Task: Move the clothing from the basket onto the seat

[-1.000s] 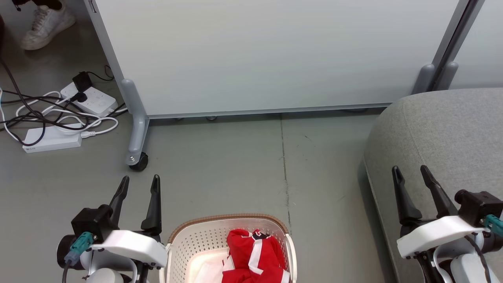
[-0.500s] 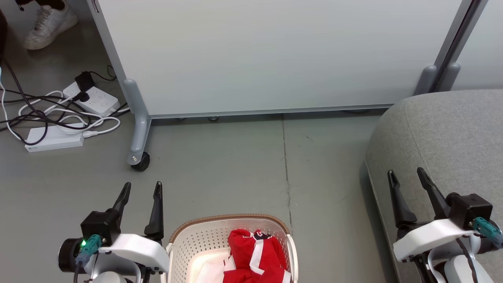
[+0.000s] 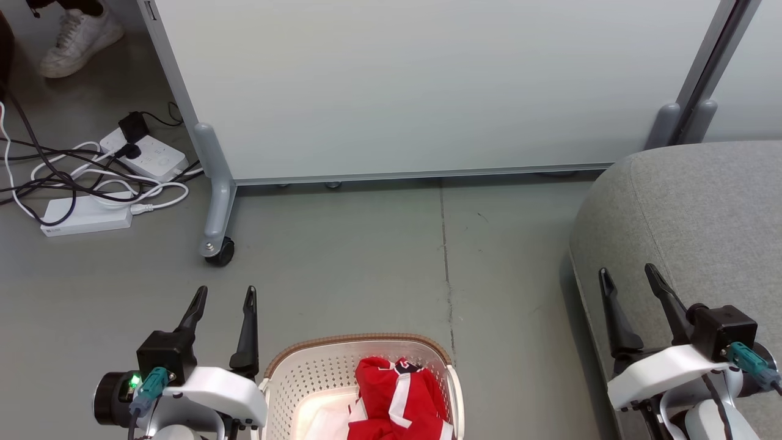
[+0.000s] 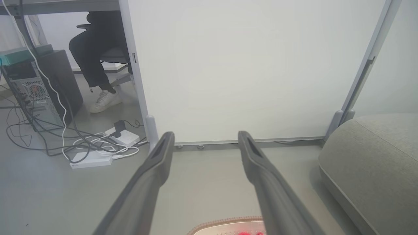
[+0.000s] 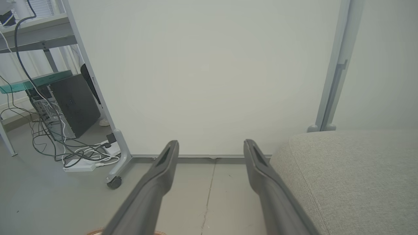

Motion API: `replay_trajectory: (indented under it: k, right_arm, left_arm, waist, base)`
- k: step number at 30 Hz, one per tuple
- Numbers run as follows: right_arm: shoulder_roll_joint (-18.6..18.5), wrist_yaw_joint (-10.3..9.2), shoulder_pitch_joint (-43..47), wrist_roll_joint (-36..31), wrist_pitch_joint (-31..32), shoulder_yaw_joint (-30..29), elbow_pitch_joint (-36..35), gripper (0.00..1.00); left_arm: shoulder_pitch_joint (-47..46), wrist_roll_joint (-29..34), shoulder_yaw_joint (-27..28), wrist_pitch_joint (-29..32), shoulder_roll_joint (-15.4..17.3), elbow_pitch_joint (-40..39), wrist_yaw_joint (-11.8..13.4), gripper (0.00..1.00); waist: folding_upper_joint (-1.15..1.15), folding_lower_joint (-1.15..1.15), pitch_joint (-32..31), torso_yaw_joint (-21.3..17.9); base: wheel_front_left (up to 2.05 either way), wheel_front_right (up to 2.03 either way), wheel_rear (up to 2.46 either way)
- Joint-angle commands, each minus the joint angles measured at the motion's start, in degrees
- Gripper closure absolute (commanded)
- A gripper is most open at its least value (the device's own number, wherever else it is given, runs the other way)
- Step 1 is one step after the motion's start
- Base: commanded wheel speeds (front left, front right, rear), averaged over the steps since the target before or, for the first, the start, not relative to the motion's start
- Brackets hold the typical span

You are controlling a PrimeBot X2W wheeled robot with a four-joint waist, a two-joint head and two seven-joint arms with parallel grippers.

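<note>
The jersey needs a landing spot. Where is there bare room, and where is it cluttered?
The grey seat shows a bare top, from its rounded edge to the partition. The floor between basket and seat is bare too. Crowded: power strips and cables left of the partition's caster leg.

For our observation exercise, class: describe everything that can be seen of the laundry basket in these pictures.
The laundry basket is white plastic with perforated walls and a brown woven-look rim. It stands upright on the grey floor, cut off by the head view's bottom edge. Bunched red clothing with white stripes lies inside, toward its right side. The open left claw is just left of its rim.
</note>
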Motion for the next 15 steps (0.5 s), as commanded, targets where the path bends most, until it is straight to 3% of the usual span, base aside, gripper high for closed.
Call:
replay_trajectory:
  k: [1,15]
  right_arm:
    - [-0.18,0.11,-0.11,-1.14,-0.61,0.15,0.00,0.00]
    - [-0.04,0.13,0.45,-1.20,-1.23,-0.23,0.88,0.00]
  left_arm:
    - [0.64,0.98,0.09,-0.04,0.05,-0.17,0.52,0.00]
    - [0.88,2.87,-0.51,0.17,0.22,-0.12,1.59,0.00]
  waist:
    - [0.00,0.00,-0.01,0.04]
    - [0.00,0.00,-0.22,0.34]
  base:
    - [0.00,0.00,0.00]
    - [0.00,0.00,0.00]
